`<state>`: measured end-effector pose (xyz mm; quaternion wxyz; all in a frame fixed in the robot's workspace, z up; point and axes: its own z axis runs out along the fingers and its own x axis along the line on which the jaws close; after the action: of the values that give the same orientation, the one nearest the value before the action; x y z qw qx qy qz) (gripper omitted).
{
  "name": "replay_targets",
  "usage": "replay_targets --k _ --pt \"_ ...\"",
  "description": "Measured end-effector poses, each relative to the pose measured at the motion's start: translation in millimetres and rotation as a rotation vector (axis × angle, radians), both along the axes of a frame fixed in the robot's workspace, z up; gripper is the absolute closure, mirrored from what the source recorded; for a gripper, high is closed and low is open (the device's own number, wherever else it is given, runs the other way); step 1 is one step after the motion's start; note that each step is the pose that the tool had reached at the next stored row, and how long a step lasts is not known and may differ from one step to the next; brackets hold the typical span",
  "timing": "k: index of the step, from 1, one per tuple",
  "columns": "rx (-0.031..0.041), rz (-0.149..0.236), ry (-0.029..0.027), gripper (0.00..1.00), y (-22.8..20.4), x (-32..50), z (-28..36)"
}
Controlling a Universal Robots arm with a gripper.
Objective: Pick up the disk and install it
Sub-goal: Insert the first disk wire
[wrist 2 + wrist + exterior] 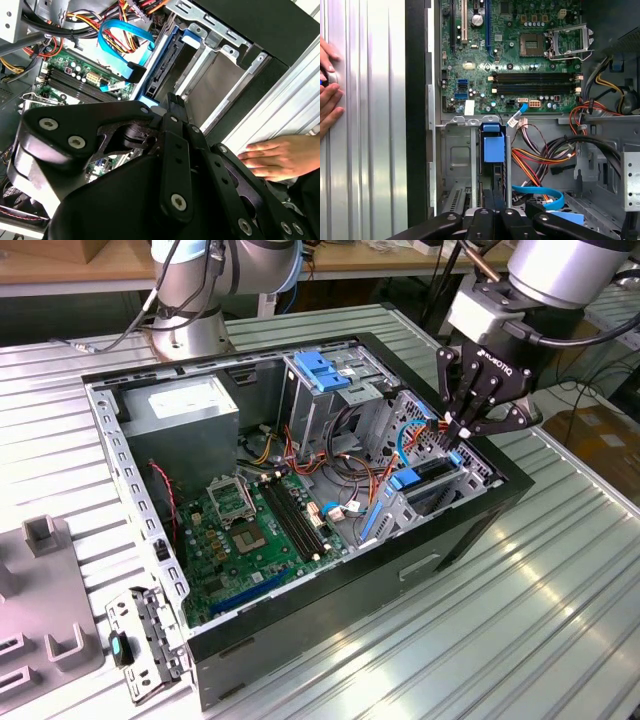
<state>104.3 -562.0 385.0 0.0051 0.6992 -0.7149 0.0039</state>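
Hand (463, 430) at the disk (432, 472) in the cage (397, 512)
Exterior view: the hand, fingers pressed together, is at the top of the disk, which stands in the cage beside the case's black wall (470, 532). Second wrist view: the hand (172, 100) meets the disk's (165, 62) end; a blue cable (120, 40) is near. First wrist view: wires (535, 160) lie just beside the disk (493, 165)

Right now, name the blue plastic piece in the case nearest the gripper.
The blue rail on the disk, which stands on edge right at the gripper. The big blue latch sits well away, toward the exterior view's left.
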Motion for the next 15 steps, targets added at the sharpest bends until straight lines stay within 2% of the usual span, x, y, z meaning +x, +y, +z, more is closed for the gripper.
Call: replay_targets --k 2,10,15 --pt "-0.0001 0.0 0.0 0.89 0.0 0.5 0.0" --pt "-0.0001 0.003 0.0 0.89 0.0 10.9 -0.1" --pt "0.0003 0.074 0.0 0.89 0.0 13.3 -0.1"
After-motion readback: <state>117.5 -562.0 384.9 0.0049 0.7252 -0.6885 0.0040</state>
